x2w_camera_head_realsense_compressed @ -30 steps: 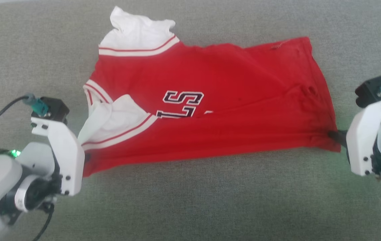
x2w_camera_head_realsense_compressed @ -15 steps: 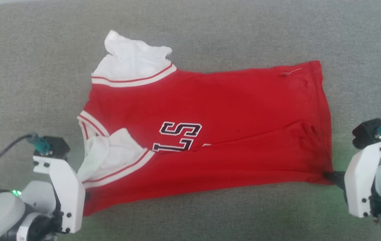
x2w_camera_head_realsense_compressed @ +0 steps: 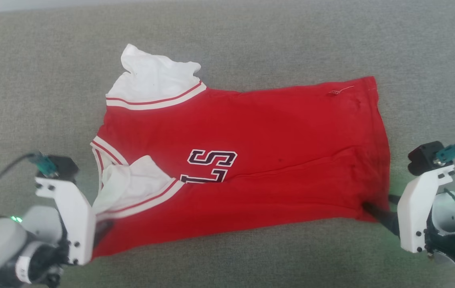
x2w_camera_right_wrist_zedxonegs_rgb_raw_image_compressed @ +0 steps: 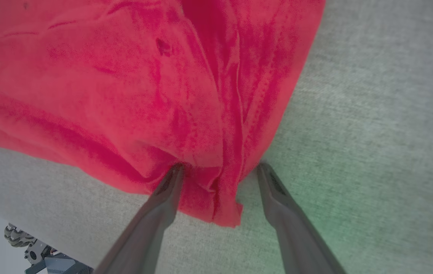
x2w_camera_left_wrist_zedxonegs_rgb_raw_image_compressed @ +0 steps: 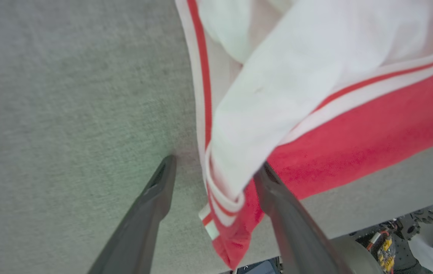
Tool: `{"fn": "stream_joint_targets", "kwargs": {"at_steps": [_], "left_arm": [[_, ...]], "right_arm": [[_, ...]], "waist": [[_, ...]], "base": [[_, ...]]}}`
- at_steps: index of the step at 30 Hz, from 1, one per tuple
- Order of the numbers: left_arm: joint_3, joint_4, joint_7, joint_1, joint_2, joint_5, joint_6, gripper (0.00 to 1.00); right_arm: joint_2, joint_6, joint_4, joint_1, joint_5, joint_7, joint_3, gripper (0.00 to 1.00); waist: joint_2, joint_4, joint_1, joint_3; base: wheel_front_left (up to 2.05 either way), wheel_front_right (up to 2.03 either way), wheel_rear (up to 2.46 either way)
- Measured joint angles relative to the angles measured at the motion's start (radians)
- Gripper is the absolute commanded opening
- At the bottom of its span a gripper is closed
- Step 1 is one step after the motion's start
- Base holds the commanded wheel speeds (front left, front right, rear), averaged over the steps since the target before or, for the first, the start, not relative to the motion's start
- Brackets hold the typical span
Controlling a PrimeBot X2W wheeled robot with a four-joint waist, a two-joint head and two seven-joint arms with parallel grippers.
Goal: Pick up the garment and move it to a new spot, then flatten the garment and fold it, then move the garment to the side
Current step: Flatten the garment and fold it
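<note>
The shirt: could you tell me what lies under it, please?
The shirt lies on a grey cloth surface, seen all round it. Its fold hides part of the lettering; anything beneath is covered.

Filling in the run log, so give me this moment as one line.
garment: spread on grey surface, fold crossing lettering | left gripper: open, astride sleeve-end corner | right gripper: open, astride hem corner

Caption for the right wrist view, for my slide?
Right gripper open, fingers straddling a bunched corner of the red garment on grey surface.
</note>
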Motion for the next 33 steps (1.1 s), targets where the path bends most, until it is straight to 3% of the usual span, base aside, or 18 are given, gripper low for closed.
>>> {"fn": "stream_joint_targets", "kwargs": {"at_steps": [8,12,16,25,33], "left_arm": [[0.038,-0.114,0.05,-0.074,0.1,0.038,0.039,1.0],[0.061,-0.133,0.071,-0.148,0.13,0.07,0.035,1.0],[0.077,-0.061,0.07,-0.227,0.116,0.112,-0.015,1.0],[0.088,0.23,0.046,-0.424,0.023,0.186,-0.163,1.0],[0.068,0.487,0.077,-0.551,-0.016,0.24,-0.257,1.0]], "right_arm": [[0.001,-0.001,-0.041,-0.006,-0.001,-0.085,-0.017,1.0],[0.006,-0.001,-0.089,-0.038,-0.011,-0.2,-0.018,1.0],[0.026,-0.001,-0.107,-0.067,-0.025,-0.339,-0.012,1.0],[0.082,-0.001,-0.089,-0.171,-0.143,-0.694,0.039,1.0],[0.116,-0.001,-0.046,-0.206,-0.153,-0.763,0.096,1.0]], "waist": [[0.0,-0.031,0.0,-0.021],[0.0,-0.063,0.0,-0.023],[0.0,-0.106,0.0,-0.019],[0.0,-0.229,0.0,0.016],[0.0,-0.316,0.0001,0.083]], "base": [[0.0,0.0,0.0],[0.0,0.0,0.0],[0.0,0.0,0.0],[0.0,0.0,0.0],[0.0,0.0,0.0]]}}
